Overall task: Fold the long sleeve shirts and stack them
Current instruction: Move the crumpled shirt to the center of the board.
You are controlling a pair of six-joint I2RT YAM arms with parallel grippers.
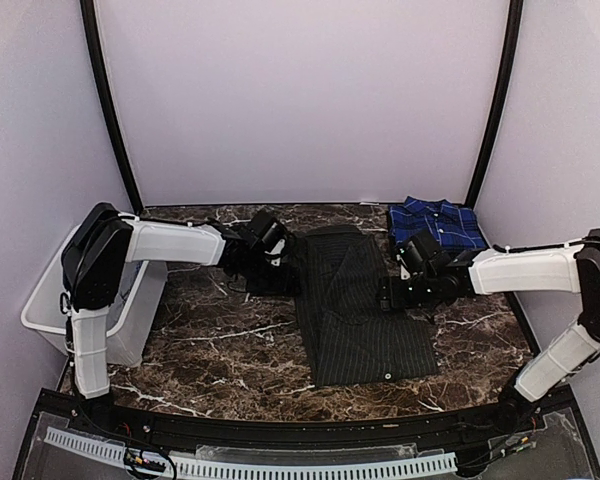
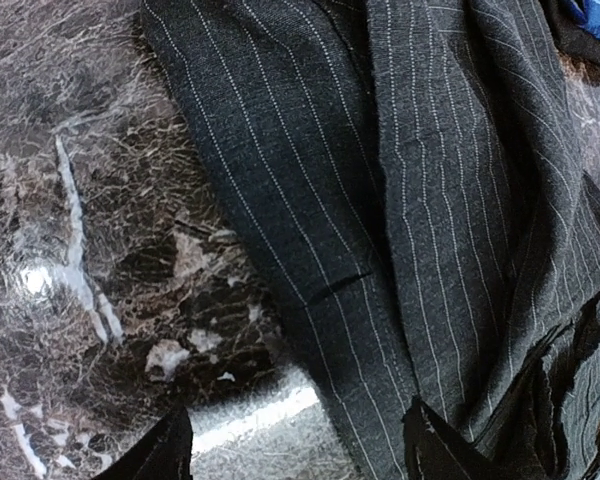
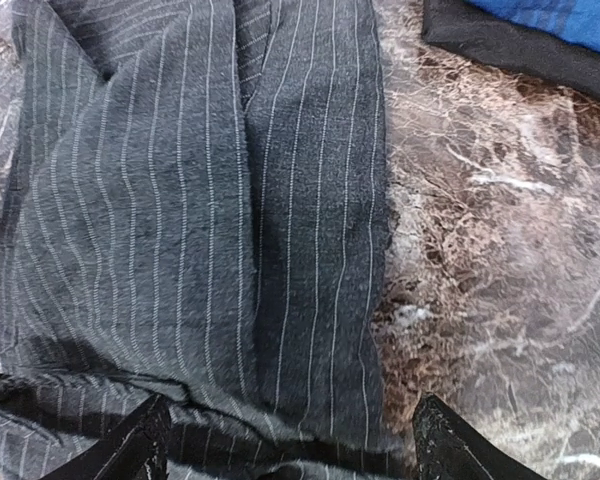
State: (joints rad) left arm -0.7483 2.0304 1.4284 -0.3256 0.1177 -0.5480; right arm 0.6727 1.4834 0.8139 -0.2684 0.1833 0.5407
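The black pinstripe shirt (image 1: pixel 358 310) lies lengthwise in the middle of the marble table, partly folded. The blue-and-navy plaid shirt (image 1: pixel 437 223) lies folded at the back right. My left gripper (image 1: pixel 277 262) is at the pinstripe shirt's upper left edge, jaws open, one fingertip (image 2: pixel 435 450) over the cloth (image 2: pixel 420 200) and the other over bare marble. My right gripper (image 1: pixel 392 292) is at the shirt's right edge, jaws open and straddling the folded edge (image 3: pixel 310 250). A corner of the plaid shirt shows in the right wrist view (image 3: pixel 550 20).
A white plastic bin (image 1: pixel 50 310) hangs off the table's left edge beside the left arm. Purple walls and black frame posts enclose the back and sides. Bare marble (image 1: pixel 220 340) lies left of the pinstripe shirt.
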